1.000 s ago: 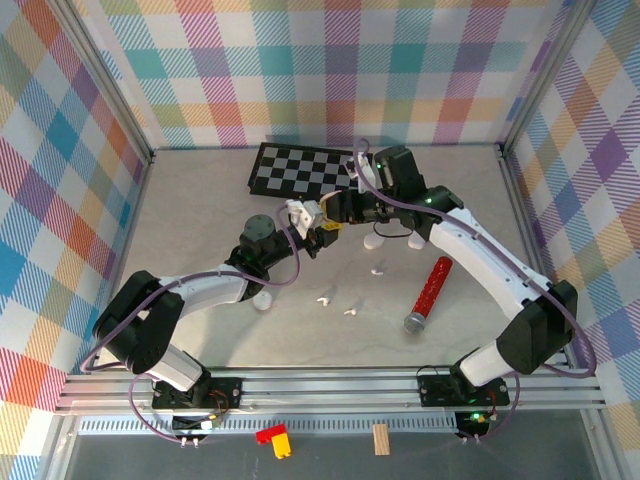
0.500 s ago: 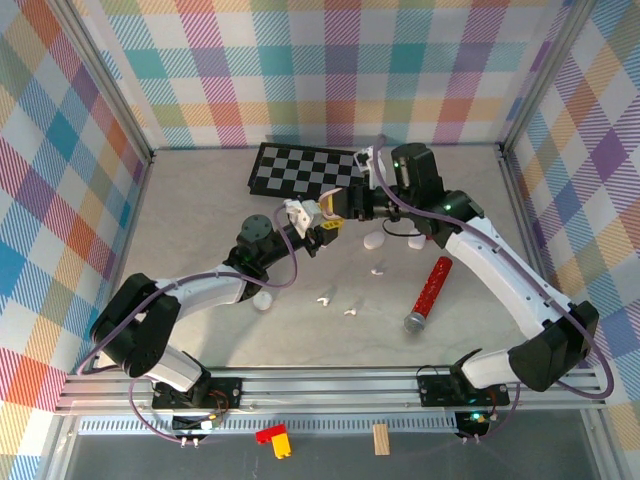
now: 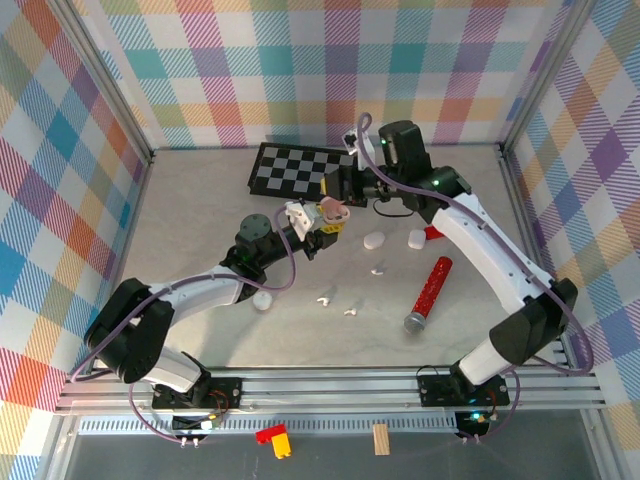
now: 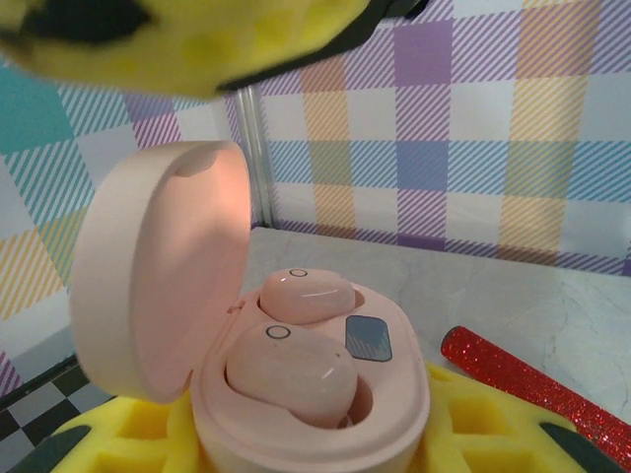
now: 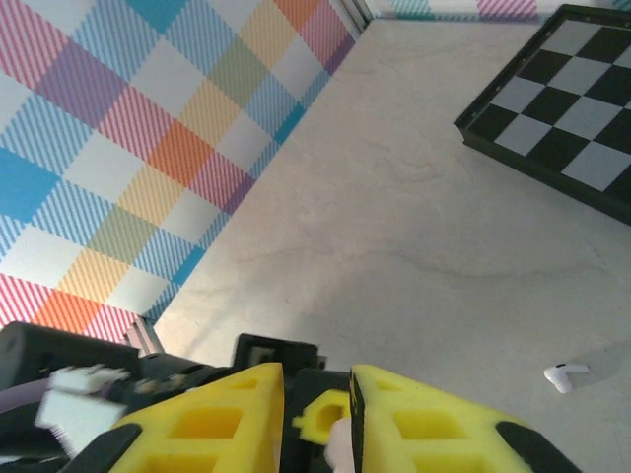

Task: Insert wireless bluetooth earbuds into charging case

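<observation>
Left wrist: left fingers (image 4: 133, 439) clamp open pink case (image 4: 399, 394), earbuds (image 4: 291, 372) seated; right fingers (image 5: 212, 424) narrow, hold unclear.

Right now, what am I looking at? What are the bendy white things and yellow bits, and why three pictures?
Those are two robot arms. One picture comes from a camera above them; the other two come from little cameras on their wrists. The yellow bits are gripper fingers. The left gripper holds an open pink case with two pink earbuds tucked inside. The right gripper is right next to it. On the table lie a chessboard, a red glittery tube, small white cases and loose white earbuds.
</observation>
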`<state>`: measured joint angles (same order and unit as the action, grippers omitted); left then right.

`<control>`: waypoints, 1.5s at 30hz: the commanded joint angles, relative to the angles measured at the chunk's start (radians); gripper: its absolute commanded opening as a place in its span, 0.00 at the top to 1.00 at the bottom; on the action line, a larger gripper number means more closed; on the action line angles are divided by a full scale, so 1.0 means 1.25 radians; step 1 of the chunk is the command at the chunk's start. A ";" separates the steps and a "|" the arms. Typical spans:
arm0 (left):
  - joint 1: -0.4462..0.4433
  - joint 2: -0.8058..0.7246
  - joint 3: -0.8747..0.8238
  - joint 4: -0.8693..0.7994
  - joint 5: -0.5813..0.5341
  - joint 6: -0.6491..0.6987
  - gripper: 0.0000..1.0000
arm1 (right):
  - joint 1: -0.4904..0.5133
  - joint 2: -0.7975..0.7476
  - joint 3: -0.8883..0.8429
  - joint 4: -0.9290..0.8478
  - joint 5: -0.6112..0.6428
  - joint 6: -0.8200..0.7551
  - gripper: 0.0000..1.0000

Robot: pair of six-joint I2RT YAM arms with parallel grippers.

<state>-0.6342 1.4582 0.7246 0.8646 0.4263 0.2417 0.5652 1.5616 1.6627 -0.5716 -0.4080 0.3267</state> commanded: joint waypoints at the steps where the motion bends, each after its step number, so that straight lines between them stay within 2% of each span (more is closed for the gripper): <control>1: -0.008 -0.037 0.006 0.001 0.015 0.020 0.67 | -0.004 0.024 0.029 -0.056 0.000 -0.023 0.76; 11: -0.008 -0.041 0.022 0.029 -0.012 -0.054 0.67 | -0.006 -0.026 -0.030 -0.069 0.023 -0.030 0.76; 16: -0.007 -0.037 0.021 0.058 -0.011 -0.078 0.67 | -0.033 -0.080 -0.097 0.009 -0.010 0.034 0.56; 19: -0.007 -0.041 0.012 0.089 -0.010 -0.100 0.67 | -0.076 -0.109 -0.168 0.104 -0.118 0.122 0.43; 21: -0.007 -0.040 0.010 0.105 -0.006 -0.113 0.67 | -0.107 -0.120 -0.229 0.206 -0.230 0.204 0.37; 25: -0.008 -0.038 0.006 0.137 -0.010 -0.125 0.67 | -0.132 -0.106 -0.307 0.357 -0.387 0.336 0.33; 30: -0.008 -0.028 0.013 0.132 -0.010 -0.115 0.67 | -0.132 -0.088 -0.370 0.511 -0.475 0.453 0.40; 36: -0.008 -0.028 0.015 0.122 -0.011 -0.111 0.67 | -0.133 -0.089 -0.381 0.549 -0.485 0.483 0.60; 44: -0.007 -0.017 0.016 0.108 -0.025 -0.098 0.67 | -0.133 -0.080 -0.400 0.634 -0.505 0.547 0.68; 45: -0.008 -0.015 0.018 0.107 -0.026 -0.098 0.67 | -0.133 -0.077 -0.403 0.644 -0.506 0.553 0.72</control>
<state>-0.6346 1.4273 0.7300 1.0016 0.4019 0.1093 0.3912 1.4544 1.1690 0.1303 -0.9783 0.9825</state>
